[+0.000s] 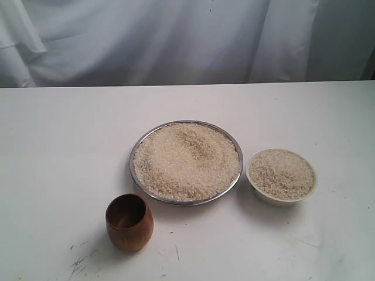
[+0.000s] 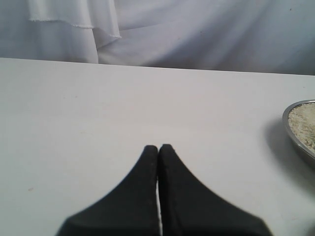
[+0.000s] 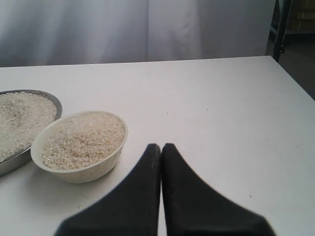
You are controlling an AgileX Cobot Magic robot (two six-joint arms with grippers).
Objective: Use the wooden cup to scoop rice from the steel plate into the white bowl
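The steel plate [image 1: 136,153] lies mid-table, heaped with pale rice [image 1: 186,161]. Right of it stands the white bowl [image 1: 281,199], also full of rice. The wooden cup [image 1: 129,222] stands upright and empty in front of the plate, to its left. Neither arm shows in the exterior view. In the left wrist view my left gripper [image 2: 158,147] is shut over bare table, with the plate's rim [image 2: 295,132] off to one side. In the right wrist view my right gripper [image 3: 161,145] is shut with nothing in it, held well above the table, the bowl [image 3: 78,172] ahead to its left, the plate [image 3: 51,98] beyond.
A white cloth [image 1: 176,41] hangs behind the table's far edge. Dark scuff marks [image 1: 82,257] lie on the tabletop near the cup. In the right wrist view the table's side edge [image 3: 295,88] drops off to a dark floor.
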